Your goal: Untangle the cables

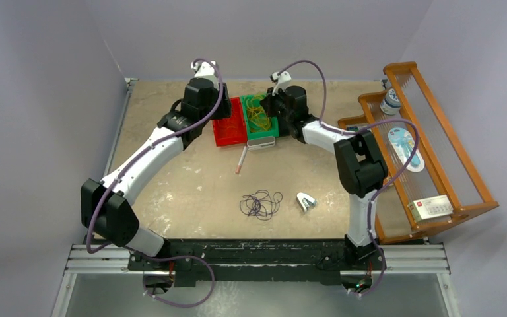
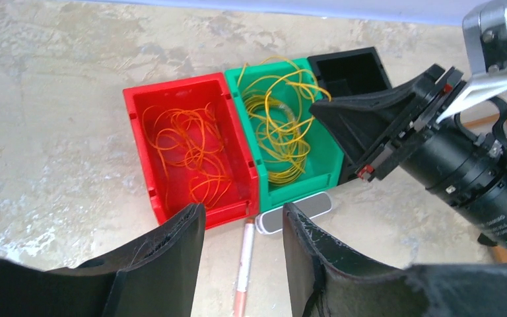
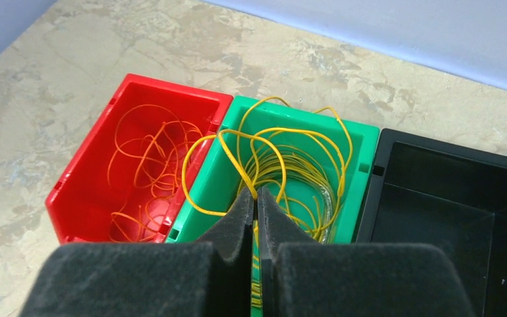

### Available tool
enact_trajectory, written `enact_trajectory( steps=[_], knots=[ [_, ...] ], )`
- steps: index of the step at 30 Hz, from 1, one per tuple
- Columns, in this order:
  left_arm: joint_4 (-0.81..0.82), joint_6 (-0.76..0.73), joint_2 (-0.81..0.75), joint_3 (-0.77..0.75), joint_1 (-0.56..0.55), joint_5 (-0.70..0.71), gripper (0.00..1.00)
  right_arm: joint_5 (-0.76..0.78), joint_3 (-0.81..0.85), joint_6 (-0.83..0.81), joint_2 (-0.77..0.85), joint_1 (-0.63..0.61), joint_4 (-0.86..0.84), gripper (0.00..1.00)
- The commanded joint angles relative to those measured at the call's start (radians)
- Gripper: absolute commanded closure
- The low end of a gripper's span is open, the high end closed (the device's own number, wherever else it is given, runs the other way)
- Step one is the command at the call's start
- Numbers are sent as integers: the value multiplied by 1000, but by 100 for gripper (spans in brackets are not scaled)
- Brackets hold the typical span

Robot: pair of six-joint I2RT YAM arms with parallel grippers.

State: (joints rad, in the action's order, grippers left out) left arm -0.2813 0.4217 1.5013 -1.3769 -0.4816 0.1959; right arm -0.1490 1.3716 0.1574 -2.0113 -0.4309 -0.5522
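Yellow cable point(image 3: 304, 181): loops in green bin point(image 3: 363, 132), centre frame; one strand clamped in right gripper point(image 3: 256, 196), directly above. Left gripper point(image 2: 243, 212): jaws apart, empty, facing red bin point(image 2: 171, 83).

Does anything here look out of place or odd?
Yes. The dark purple cable lies in a tangle on the table, outside every bin, though the black bin is empty. One loop of the yellow cable, pinched in the right gripper, hangs over the rim of the green bin toward the red bin.
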Motion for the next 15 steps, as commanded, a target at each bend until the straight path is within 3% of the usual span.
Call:
enact_trajectory(
  steps=[1, 15],
  knots=[
    [-26, -37, -39, 15, 10, 37, 54, 22, 87, -50, -40, 3, 9, 99],
    [-19, -37, -39, 24, 12, 35, 54, 60, 211, -128, -186, -1, 133, 95]
  ],
)
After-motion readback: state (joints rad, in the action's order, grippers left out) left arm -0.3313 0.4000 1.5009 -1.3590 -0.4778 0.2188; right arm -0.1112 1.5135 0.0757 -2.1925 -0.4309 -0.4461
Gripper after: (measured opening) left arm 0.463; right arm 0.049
